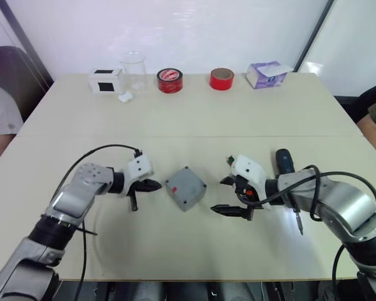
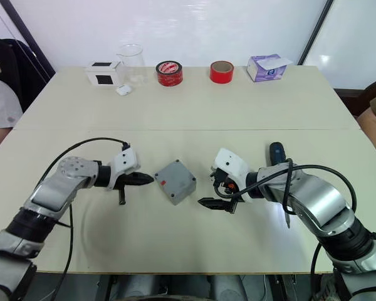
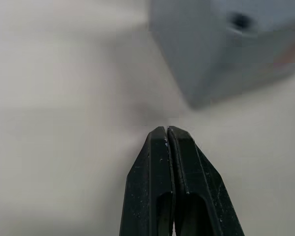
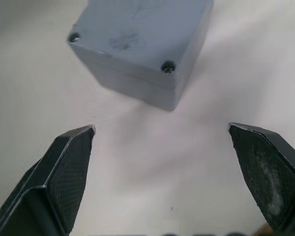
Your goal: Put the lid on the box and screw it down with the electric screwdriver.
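Observation:
The grey box [image 1: 185,187] stands in the middle of the table, turned corner-on, with the lid [image 4: 137,29] sitting on top of it; screw holes show at the lid's corners. My left gripper [image 1: 154,184] is shut with nothing in it, its tip just left of the box and not touching. To the box's right, my right gripper [image 1: 220,195] is open and empty, fingers spread wide facing the box. The electric screwdriver [image 1: 287,164] lies on the table behind my right forearm, its bit [image 1: 299,226] pointing toward the front edge with a white glow beside it.
Along the far edge stand a white box with a black face [image 1: 105,80], a clear beaker [image 1: 133,70], a red-and-black tape roll [image 1: 170,80], a red tape roll [image 1: 221,79] and a purple-white carton [image 1: 267,74]. People sit at both table sides.

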Controlling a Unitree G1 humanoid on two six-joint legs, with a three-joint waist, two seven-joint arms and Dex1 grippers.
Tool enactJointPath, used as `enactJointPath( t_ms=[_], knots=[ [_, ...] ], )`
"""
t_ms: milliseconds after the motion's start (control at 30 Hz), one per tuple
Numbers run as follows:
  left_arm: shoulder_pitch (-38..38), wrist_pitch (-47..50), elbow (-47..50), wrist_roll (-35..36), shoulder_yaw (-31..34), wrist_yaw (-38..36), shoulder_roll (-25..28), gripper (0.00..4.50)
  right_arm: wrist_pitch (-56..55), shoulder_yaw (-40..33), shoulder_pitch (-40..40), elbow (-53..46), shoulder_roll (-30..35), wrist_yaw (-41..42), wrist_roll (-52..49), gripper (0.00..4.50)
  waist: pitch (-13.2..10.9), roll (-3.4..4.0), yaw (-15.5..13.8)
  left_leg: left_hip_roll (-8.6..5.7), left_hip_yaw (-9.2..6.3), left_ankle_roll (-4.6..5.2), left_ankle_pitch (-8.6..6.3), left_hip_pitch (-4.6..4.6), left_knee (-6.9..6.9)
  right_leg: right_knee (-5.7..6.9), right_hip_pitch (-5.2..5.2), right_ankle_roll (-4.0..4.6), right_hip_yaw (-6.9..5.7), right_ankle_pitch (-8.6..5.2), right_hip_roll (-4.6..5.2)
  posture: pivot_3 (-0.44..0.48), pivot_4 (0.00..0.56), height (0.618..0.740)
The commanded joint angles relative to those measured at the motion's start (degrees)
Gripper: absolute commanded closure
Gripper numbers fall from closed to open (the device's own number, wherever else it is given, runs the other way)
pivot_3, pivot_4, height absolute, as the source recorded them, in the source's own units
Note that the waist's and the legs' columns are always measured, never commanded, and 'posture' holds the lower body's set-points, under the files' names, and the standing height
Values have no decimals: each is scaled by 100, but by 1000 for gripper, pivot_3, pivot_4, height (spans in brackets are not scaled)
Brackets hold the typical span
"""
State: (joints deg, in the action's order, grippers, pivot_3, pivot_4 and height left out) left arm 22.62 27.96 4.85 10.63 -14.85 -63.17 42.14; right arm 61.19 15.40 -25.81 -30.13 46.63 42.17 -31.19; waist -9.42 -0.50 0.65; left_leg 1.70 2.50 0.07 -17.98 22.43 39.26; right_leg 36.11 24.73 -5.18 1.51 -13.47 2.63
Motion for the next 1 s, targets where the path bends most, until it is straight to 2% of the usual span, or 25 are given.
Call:
enactJointPath(
  t_ms=[33,367,767,1000],
  knots=[
    [-165,348,542,213,-95,-157,9,4500,-388,260,-55,182,-121,92,299,43,0,0,-8,-1,0,0,0,0,0,0,-2,0,0,0,2,0,150,740],
    [85,108,68,-12,-139,401,-727,4500,-439,356,-23,94,-351,307,280,43,1,-1,-16,-9,-2,0,0,0,3,2,-5,-1,-2,0,3,0,150,740],
    [541,-216,-640,-161,-166,450,-994,4500,-129,176,131,-207,-470,218,100,43,1,-2,-6,-10,-3,-1,1,-2,4,2,-7,-1,-3,1,2,0,150,740],
    [690,-94,-639,-215,-231,457,-1132,4500,-31,152,136,-253,-535,173,50,43,1,-2,-3,-10,-4,-1,1,-2,4,2,-7,-1,-3,1,2,0,150,740]
  ],
)
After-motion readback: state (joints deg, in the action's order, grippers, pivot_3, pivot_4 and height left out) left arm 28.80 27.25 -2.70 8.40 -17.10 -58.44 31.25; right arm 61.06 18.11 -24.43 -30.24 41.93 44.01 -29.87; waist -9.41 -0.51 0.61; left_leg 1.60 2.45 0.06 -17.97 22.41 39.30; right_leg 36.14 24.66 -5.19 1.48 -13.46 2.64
